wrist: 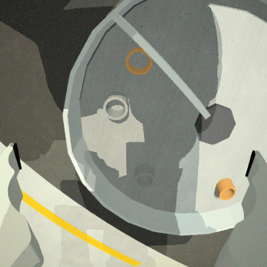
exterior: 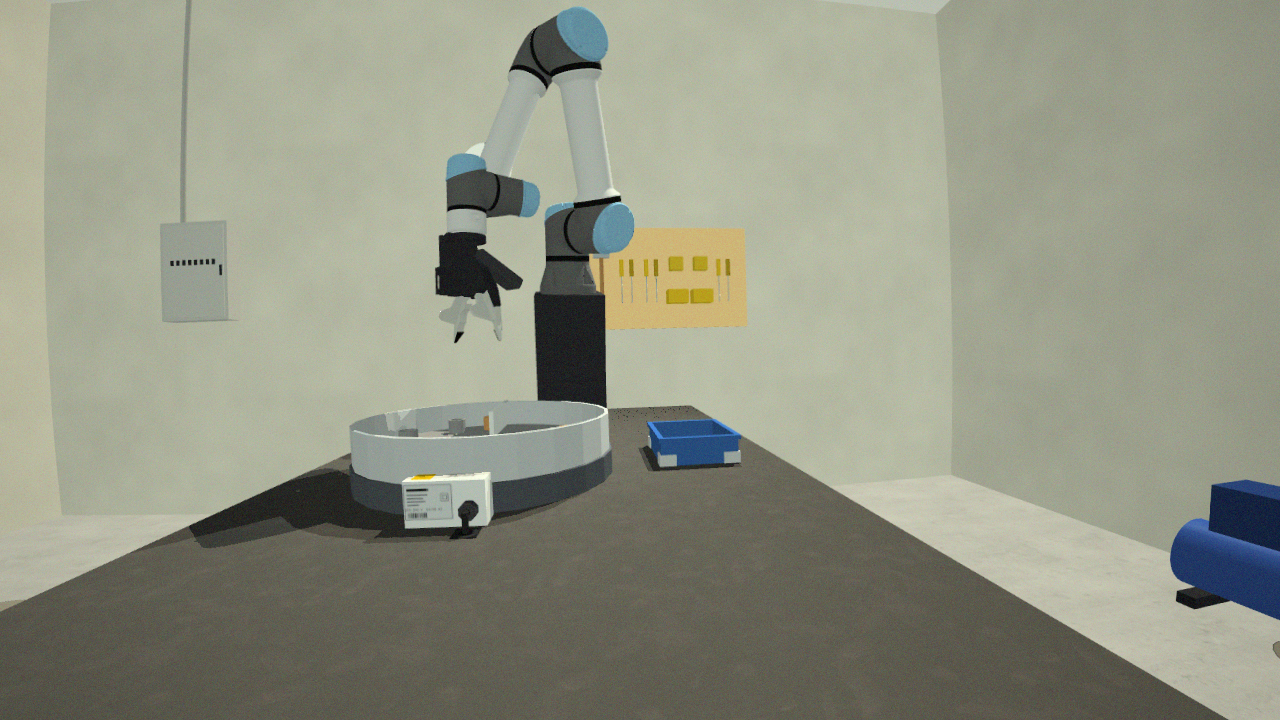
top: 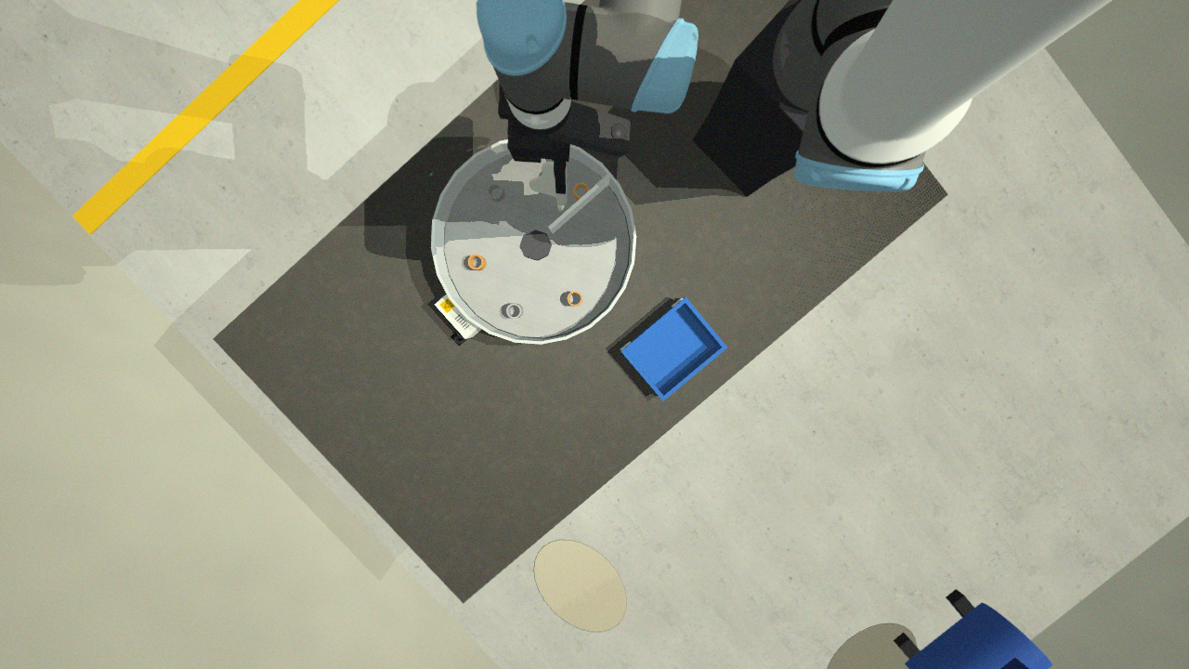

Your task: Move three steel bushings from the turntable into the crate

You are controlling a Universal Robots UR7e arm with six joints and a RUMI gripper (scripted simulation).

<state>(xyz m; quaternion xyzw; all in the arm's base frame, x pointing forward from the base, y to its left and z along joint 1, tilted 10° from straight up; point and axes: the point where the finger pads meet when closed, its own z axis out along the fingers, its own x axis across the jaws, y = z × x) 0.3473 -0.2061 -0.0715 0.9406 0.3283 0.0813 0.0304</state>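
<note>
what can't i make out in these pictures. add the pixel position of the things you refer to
- one grey steel bushing (wrist: pixel 105 108): top view, behind the open jaws
- most bushings: exterior view, behind the pale round turntable's wall (top: pixel 437 249) (exterior: pixel 483 456) (wrist: pixel 72 89)
- small print on the white box (top: pixel 456 318) (exterior: pixel 427 503): exterior view, too small
- rest of the blue machine (top: pixel 981 636) (exterior: pixel 1230 568): top and exterior, cut off by picture edges

The bushings in the turntable (top: pixel 437 257) (exterior: pixel 483 456) (wrist: pixel 122 219) look metallic; the crate (top: pixel 669 345) (exterior: pixel 695 450) looks like smooth matt plastic.
</note>
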